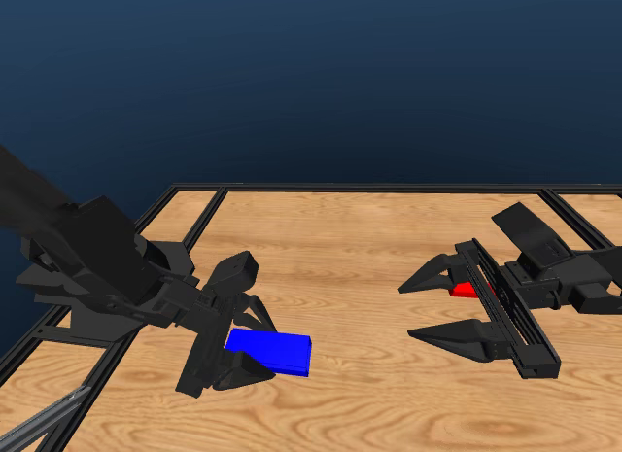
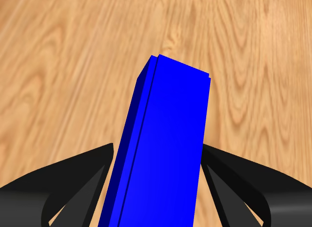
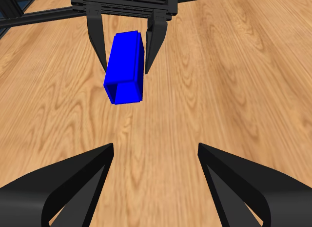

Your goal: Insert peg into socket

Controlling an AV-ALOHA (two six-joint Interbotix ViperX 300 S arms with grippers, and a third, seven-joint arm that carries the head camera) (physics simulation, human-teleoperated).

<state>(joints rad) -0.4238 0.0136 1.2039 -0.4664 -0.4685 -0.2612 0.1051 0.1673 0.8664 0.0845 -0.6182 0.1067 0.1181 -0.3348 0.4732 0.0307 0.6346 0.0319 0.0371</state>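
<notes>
Jaws of the left gripper (image 1: 236, 340) pinch the socket (image 1: 269, 353) for insertion, while the right gripper (image 1: 442, 303) stands spread, the peg (image 1: 465, 290) seemingly ungrasped behind it.

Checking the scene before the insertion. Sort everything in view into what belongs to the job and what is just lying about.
Belongs to the job:
- socket, blue, between the left gripper jaws
- peg, red, mostly hidden behind the right gripper, whose jaws stand wide apart

Just there:
- wooden table; nothing loose shows on it
</notes>
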